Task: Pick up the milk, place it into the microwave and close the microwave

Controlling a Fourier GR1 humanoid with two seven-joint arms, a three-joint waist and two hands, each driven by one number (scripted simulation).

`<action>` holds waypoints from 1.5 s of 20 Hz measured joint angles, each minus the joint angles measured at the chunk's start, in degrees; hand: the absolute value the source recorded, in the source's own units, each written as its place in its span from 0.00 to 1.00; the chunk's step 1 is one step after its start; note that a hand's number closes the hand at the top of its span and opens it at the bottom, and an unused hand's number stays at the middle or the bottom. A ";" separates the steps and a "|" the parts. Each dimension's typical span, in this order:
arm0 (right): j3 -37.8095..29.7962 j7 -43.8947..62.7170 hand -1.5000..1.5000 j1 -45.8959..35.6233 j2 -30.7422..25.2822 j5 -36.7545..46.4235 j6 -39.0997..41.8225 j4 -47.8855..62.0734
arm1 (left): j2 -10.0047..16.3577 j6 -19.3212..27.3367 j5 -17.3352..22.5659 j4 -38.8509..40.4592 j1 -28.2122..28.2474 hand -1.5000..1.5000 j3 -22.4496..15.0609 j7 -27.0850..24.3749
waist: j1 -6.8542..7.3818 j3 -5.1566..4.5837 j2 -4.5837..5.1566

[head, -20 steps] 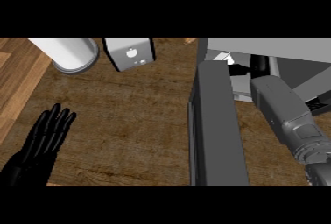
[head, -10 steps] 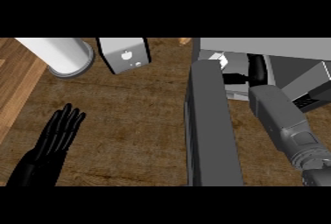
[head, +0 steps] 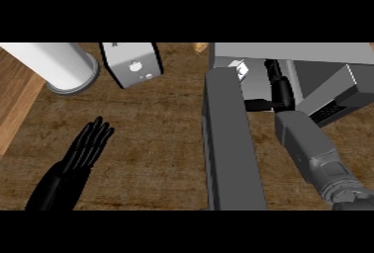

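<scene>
The microwave (head: 292,52) stands at the right with its door (head: 230,148) swung open toward me, seen edge-on as a dark grey slab. Just inside the opening, at the left, a small white carton shows, the milk (head: 240,70). My right forearm reaches into the cavity. My right hand (head: 279,91) is open beside the milk, fingers straight and thumb sticking out to the left, with a small gap to the carton. My left hand (head: 86,148) lies open and flat on the wooden counter (head: 157,138) at the lower left.
A white cylinder (head: 55,64) stands at the back left. A grey box-shaped appliance (head: 133,64) with small knobs sits next to it. A lighter wood strip (head: 15,106) runs along the counter's left edge.
The right forearm has drawn back toward me, with the hand still inside the microwave. The left hand shows further up and to the right. The whole view has shifted a little.
</scene>
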 measured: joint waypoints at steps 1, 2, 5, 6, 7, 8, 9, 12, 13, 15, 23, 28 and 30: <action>0.05 -1.17 0.00 1.15 0.11 0.03 1.08 -0.13 | 0.21 -0.29 -0.01 0.72 -0.56 0.00 0.07 -0.27 | -0.28 -0.02 -0.10; -0.08 -1.47 0.00 1.66 0.28 -0.12 2.00 -0.27 | 0.57 -0.68 -0.07 1.56 -1.33 0.00 0.02 -0.14 | -0.63 -0.02 -0.24; -0.61 -3.20 0.00 3.89 -0.03 -0.72 5.25 -0.74 | 1.45 -2.29 -0.58 2.86 -2.27 1.00 -1.19 -0.12 | -1.25 -0.04 -0.53; -0.63 -3.72 0.00 4.57 0.14 -0.75 5.67 -0.92 | 1.59 -2.80 -0.82 3.58 -2.96 1.00 -1.81 0.03 | -1.48 -0.06 -0.63; -0.47 -4.41 0.00 5.53 0.36 -0.64 6.10 -1.18 | 1.46 -2.99 -1.56 3.73 -2.97 1.00 -2.90 0.19 | -1.73 -0.07 -0.77; -0.48 -5.05 0.00 6.41 0.44 -0.67 6.49 -1.45 | 1.94 -3.77 -1.74 4.59 -3.60 1.00 -3.26 0.20 | -1.96 -0.08 -0.86; -0.48 -5.43 0.00 7.10 0.65 -0.70 6.66 -1.70 | 2.06 -4.13 -2.86 6.25 -4.39 1.00 -3.88 -0.79 | -2.20 -0.09 -0.93; 0.11 -6.12 0.00 9.07 1.08 -0.43 7.51 -3.41 | 1.75 -4.03 -6.12 9.15 -6.39 1.00 -5.95 -2.38 | -2.90 -0.14 -1.29; 0.43 -6.33 0.00 10.04 1.26 -0.38 8.24 -4.35 | 1.47 -3.80 -7.02 10.05 -6.86 1.00 -6.60 -2.53 | -3.23 -0.16 -1.45; 1.18 -6.24 0.00 12.51 1.49 -0.32 9.19 -6.73 | 1.11 -3.69 -7.93 10.90 -6.85 1.00 -7.73 -2.08 | -3.86 -0.20 -1.77; 4.42 -6.09 0.00 24.08 0.90 -0.11 12.89 -17.90 | -0.13 -0.44 -16.01 21.86 -12.24 1.00 -13.23 -4.81 | -5.49 -0.29 -2.20; 6.29 -3.22 0.00 31.83 -0.36 -0.91 14.92 -29.60 | -0.32 0.04 -17.60 28.28 -14.61 1.00 -17.59 -5.87 | -6.12 -0.35 -2.39; 7.18 -2.03 0.00 35.63 -0.39 -1.36 15.58 -35.17 | -0.39 1.33 -17.44 31.69 -16.22 1.00 -19.65 -7.13 | -6.50 -0.39 -2.40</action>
